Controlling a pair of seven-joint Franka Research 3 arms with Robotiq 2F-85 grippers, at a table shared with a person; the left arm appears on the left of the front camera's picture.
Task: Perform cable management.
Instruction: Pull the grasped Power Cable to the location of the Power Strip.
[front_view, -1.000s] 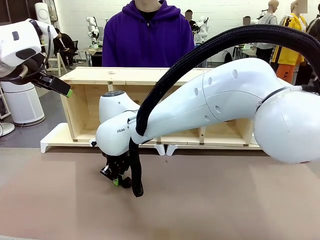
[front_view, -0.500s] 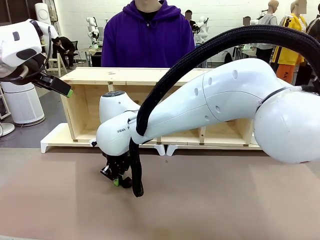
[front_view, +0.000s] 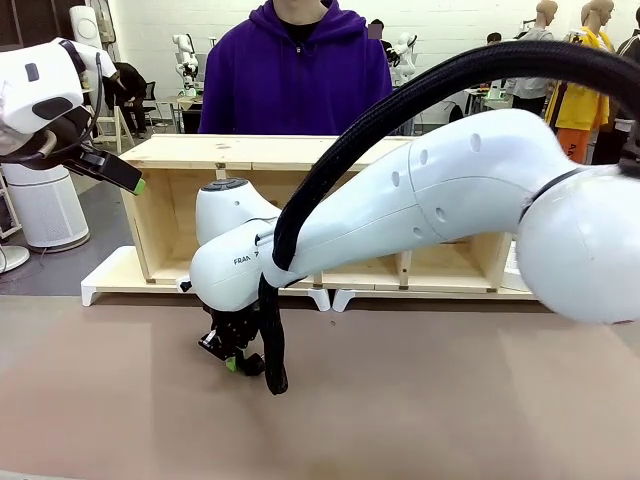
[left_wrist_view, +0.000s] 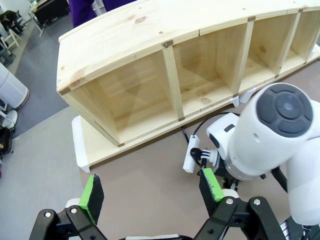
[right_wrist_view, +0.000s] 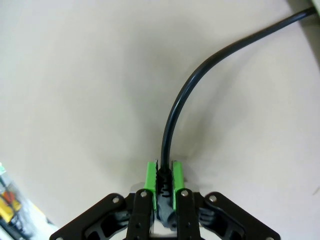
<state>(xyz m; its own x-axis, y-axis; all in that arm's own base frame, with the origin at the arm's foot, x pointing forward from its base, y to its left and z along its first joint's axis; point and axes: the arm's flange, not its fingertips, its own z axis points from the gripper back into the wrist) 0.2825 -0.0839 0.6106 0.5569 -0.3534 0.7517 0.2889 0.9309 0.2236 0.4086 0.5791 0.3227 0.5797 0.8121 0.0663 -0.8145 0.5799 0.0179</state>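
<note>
i am finding the right claw (right_wrist_view: 163, 182) clamped on the cable (right_wrist_view: 175, 115) at its ribbed end, low over the bench (right_wrist_view: 75, 75), cord running straight ahead then curving away, the left claw (left_wrist_view: 150, 189) hanging agape, farther off.

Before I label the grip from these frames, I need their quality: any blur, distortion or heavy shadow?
Left wrist view: wide-angle distortion bows the wooden shelf's straight top into an arc. Right wrist view: sharp, cable and fingers crisp, a soft shadow on the table beside the cable. Front view: even light, no glare, the right arm looming large up close.
</note>
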